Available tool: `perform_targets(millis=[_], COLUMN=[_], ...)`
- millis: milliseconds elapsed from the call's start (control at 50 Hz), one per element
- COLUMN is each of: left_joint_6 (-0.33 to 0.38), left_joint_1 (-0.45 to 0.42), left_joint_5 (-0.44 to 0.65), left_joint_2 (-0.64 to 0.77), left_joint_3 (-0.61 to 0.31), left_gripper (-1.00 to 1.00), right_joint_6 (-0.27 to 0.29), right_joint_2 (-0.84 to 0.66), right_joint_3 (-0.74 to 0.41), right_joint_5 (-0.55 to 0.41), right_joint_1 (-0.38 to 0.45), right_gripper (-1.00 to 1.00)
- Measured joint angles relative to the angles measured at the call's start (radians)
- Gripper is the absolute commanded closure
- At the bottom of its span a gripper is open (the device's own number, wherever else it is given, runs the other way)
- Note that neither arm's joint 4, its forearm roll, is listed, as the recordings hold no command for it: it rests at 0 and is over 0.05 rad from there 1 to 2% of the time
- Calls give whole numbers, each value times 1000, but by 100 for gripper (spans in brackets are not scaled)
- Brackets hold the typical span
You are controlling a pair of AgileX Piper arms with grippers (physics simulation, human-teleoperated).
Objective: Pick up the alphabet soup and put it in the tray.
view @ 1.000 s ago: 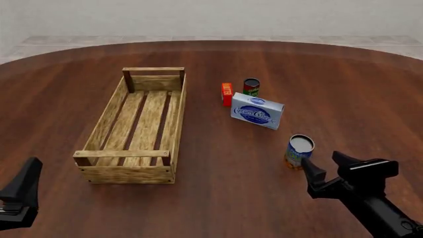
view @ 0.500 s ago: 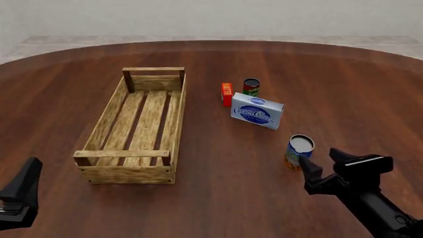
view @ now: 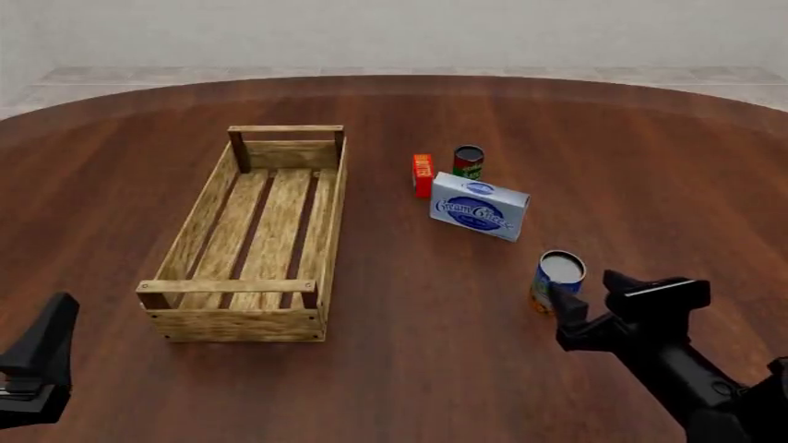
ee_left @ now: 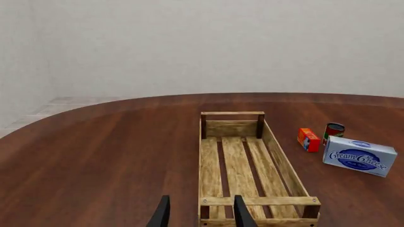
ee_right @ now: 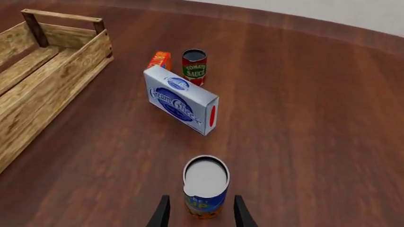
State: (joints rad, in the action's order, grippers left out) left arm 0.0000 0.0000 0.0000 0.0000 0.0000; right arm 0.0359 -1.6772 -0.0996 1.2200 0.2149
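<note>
The alphabet soup (view: 558, 280), a blue-labelled can with an orange band and a silver top, stands upright on the table to the right of the tray (view: 330, 221). My right gripper (view: 589, 295) is open, just behind the can on the near side. In the right wrist view the can (ee_right: 205, 187) stands between the tips of my open fingers (ee_right: 162, 213), and I cannot tell whether they touch it. The light-wood tray (ee_right: 50, 90) has nothing in it. My left gripper (view: 43, 355) is open and empty at the near left, facing the tray's near end (ee_left: 259, 201).
A blue-and-white cream cheese box (view: 481, 205) lies beyond the soup can. A dark red-and-green tomato sauce can (view: 468, 161) and a small orange box (view: 423, 175) stand behind it. All three also show in the right wrist view, the box at the middle (ee_right: 181, 100).
My right gripper has moved forward and a little left, up to the soup can. The can, the tray and my left arm have not moved.
</note>
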Motion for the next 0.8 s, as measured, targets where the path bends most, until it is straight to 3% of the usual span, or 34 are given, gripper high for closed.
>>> perform_targets(millis=[800], left_joint_6=[0], left_joint_1=[0], left_joint_5=[0], left_joint_2=[0], left_joint_3=[0], left_gripper=[-100], right_joint_6=[5], right_joint_2=[-112], right_joint_3=[-77], right_joint_5=[0], right_joint_1=[-16], right_gripper=[-100])
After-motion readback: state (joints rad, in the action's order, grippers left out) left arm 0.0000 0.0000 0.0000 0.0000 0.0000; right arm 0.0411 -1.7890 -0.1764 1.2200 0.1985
